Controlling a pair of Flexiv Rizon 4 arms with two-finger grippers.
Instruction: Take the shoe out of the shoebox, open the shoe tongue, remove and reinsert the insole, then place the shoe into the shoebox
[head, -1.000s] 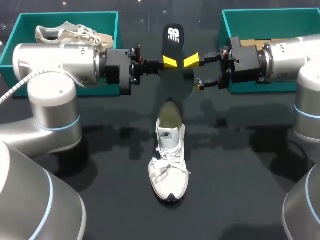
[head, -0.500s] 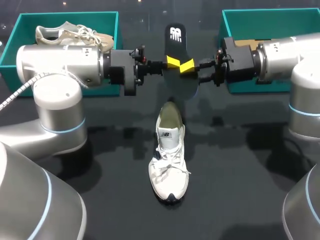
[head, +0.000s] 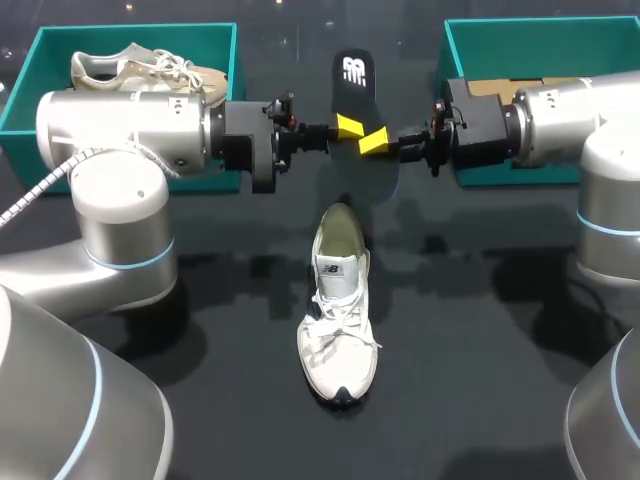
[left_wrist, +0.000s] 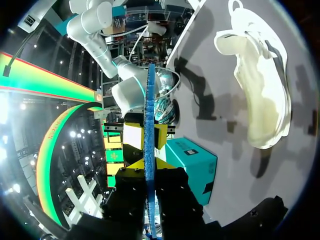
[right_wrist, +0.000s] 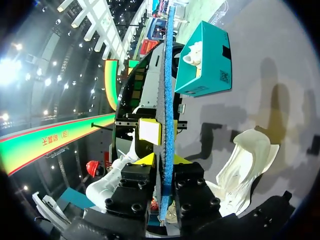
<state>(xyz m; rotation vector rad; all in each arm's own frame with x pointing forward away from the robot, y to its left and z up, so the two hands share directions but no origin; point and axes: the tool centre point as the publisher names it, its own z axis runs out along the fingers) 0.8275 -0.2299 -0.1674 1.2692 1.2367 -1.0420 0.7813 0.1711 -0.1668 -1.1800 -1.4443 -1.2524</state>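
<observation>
A black insole (head: 352, 100) with a white logo is held about level in the air above the table's far middle. My left gripper (head: 347, 126) is shut on it from the left, and my right gripper (head: 374, 142) is shut on it from the right. Each wrist view shows the insole edge-on as a blue strip (left_wrist: 149, 125) (right_wrist: 166, 100) pinched between that view's own gripper (left_wrist: 148, 165) (right_wrist: 162, 162). The white shoe (head: 338, 310) lies on the table below them with its tongue open and toe toward the near edge. It also shows in both wrist views (left_wrist: 260, 90) (right_wrist: 245, 165).
A teal shoebox (head: 35, 60) at the back left holds a second pale shoe (head: 140, 68). Another teal shoebox (head: 470, 50) stands at the back right behind my right arm. Dark table surface surrounds the white shoe.
My right gripper came in from wide open and closed on the insole's right side. The left gripper kept its hold, and the insole shifted slightly.
</observation>
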